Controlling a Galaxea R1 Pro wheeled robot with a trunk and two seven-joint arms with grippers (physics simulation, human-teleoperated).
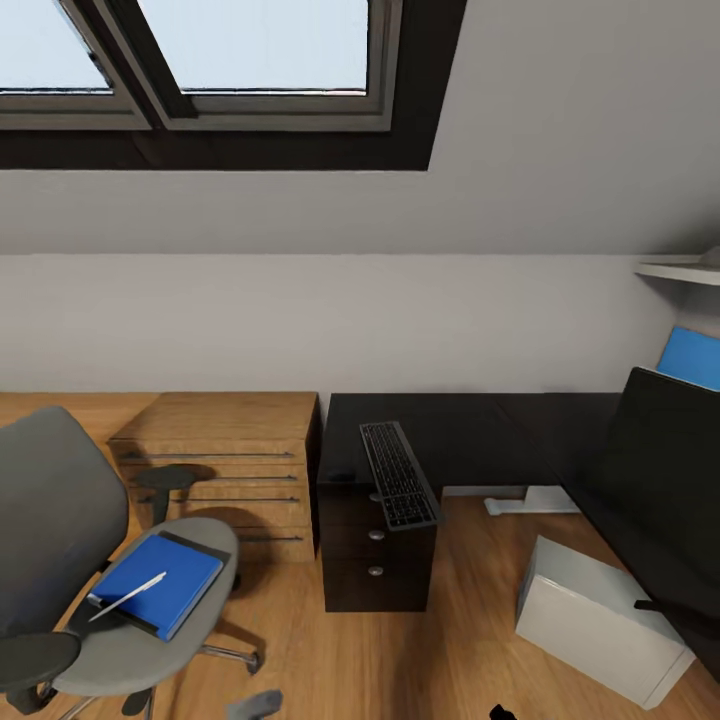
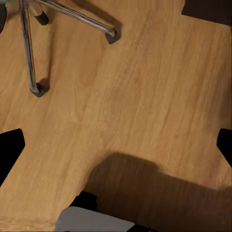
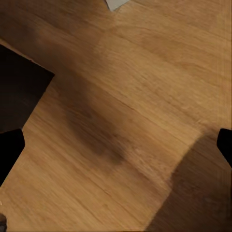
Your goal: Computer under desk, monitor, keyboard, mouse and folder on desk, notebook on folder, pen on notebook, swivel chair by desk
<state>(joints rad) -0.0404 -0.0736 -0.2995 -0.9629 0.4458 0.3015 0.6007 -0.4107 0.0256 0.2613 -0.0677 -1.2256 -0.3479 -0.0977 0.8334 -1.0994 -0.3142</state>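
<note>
The grey swivel chair stands on the floor at the left, apart from the desk. On its seat lies the blue notebook on the black folder, with a thin white pen across it. The black desk is ahead; the keyboard lies on it, its near end overhanging the drawers. The black monitor stands at the right. The white-grey computer sits on the floor beside it. The mouse is out of view. Left gripper and right gripper hang open over bare floor.
A light wooden low cabinet stands between the chair and the desk. The chair's chrome base legs show in the left wrist view. A black desk corner is in the right wrist view. A blue wall panel and white shelf are far right.
</note>
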